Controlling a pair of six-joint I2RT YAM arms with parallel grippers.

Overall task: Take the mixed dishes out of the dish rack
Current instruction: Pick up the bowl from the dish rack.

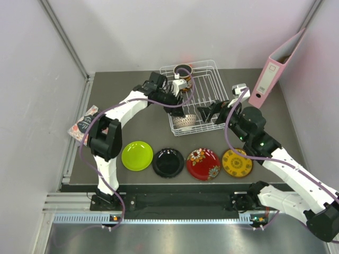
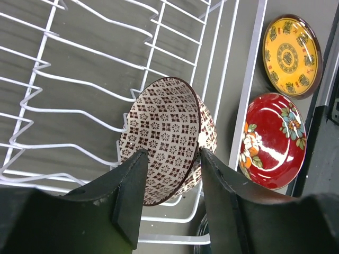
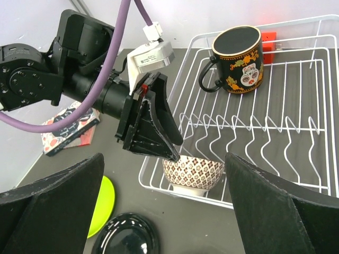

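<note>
**Bowl lined up for lifting from the dish rack (image 2: 249, 79)**

Nearest, the lime green plate (image 1: 137, 155), black plate (image 1: 168, 162), red floral plate (image 1: 203, 163) and yellow plate (image 1: 237, 162) are seen in a row on the table (image 1: 116, 90), already unloaded. Just beyond, the lattice bowl (image 2: 164, 127) sits in the rack's near-left corner. The left gripper (image 2: 172, 153) is poised over it, jaws parted astride the rim, nothing clamped. To the right, the right gripper (image 1: 210, 114) is held wide open and empty. The rim wall should be seated deep between the fingers before closing, then the bowl raised straight up so the wires are cleared. Farthest back, the mug (image 3: 237, 58) is left standing in the rack.
</note>
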